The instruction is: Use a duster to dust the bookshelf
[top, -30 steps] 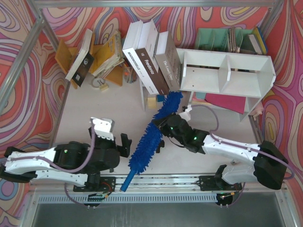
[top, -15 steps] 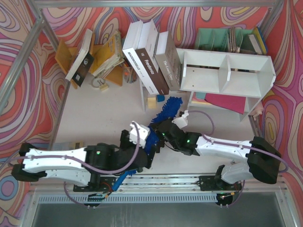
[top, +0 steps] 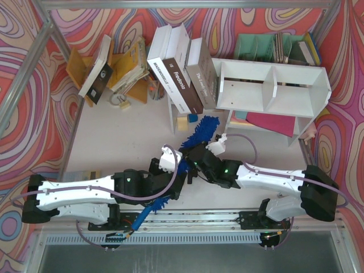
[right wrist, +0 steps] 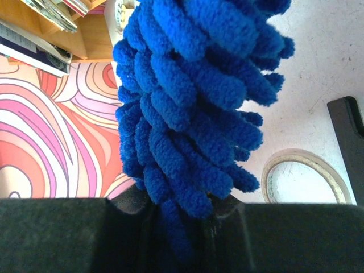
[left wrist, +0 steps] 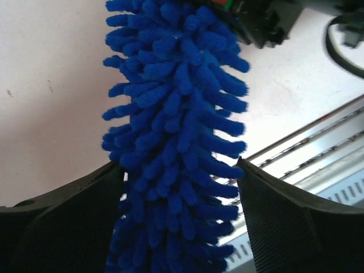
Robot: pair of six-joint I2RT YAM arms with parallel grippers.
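NEAR EDGE, MID-TABLE: The duster (top: pixel 202 128) is pictured on a diagonal. Its slim handle end is down by the table's (top: pixel 131 136) near edge. Its fluffy tip is aimed at the far right corner, where the bookshelf (top: pixel 272 67) is set w/ both compartments open to the overhead camera. Tip and shelf are seen near each other but apart; no shelf surface is touched.

The right gripper (right wrist: pixel 179 213) is shown clamped on the duster's pile, approx. mid-length, w/ blue strands bunched btwn its jaws. The left gripper (left wrist: pixel 179 165) is placed further down the pile, toward the handle. Its jaws are apart and set either side of the fluff. Strands are brushed by both fingers (left wrist: pixel 74 222) but are not visibly squeezed, so no firm hold is claimed for that side.

Step in hand, as judged: the duster is being taken up or re-gripped btwn the two arms, and dusting proper is not yet begun. Next move, prob.: the left jaws are to be brought together on the pile's core, or slid down to the bare handle, before any weight is passed over. The tip is then to be carried to the far right & swept over shelf top, divider & compartment floors. Care is called for re the books (top: pixel 182 74) leaned just beside the shelf's left end, which could be knocked by a long head swung wide.
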